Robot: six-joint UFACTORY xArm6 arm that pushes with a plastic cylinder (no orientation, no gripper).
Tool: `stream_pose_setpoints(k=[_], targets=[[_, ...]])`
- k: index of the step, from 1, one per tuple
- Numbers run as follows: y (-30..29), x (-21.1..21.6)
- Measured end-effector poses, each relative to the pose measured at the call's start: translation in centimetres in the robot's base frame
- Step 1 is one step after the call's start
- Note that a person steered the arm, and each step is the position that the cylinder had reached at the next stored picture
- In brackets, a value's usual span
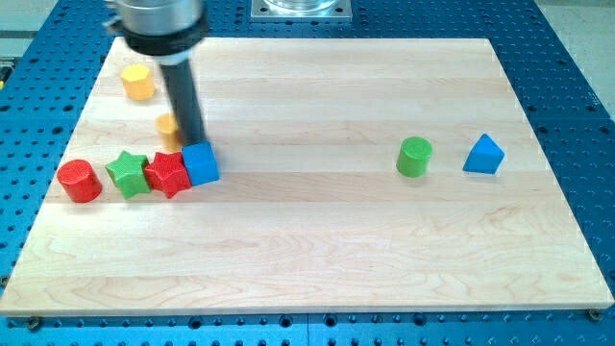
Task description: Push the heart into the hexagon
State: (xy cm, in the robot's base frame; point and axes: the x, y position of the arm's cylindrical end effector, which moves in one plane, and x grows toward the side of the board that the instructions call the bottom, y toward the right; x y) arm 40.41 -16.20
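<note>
A yellow hexagon (138,83) lies near the board's upper left. A small yellow-orange block (168,126), likely the heart, lies below and to the right of it. The block is partly hidden behind my rod, so its shape is hard to make out. My tip (193,141) is on the board just right of this block and just above the blue cube (201,162). The tip appears to touch or nearly touch the block's right side.
A row lies at the left: a red cylinder (79,181), a green star (128,174), a red star (169,174) and the blue cube, the last three touching. A green cylinder (415,157) and a blue triangle (483,155) lie at the right. The wooden board (317,259) rests on a blue perforated table.
</note>
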Motion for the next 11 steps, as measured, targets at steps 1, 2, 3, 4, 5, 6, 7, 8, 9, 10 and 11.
stream_pose_setpoints(k=[1, 2, 3, 4, 5, 6, 7, 8, 9, 10, 11], targets=[[-6.4, -1.9], [-5.1, 0.0], [-8.9, 4.3], [-14.3, 2.0], [-14.3, 0.7], [-11.6, -0.4], [-11.6, -3.6], [-14.3, -4.3], [-11.6, -5.2], [-12.4, -5.2], [-9.5, 0.3]])
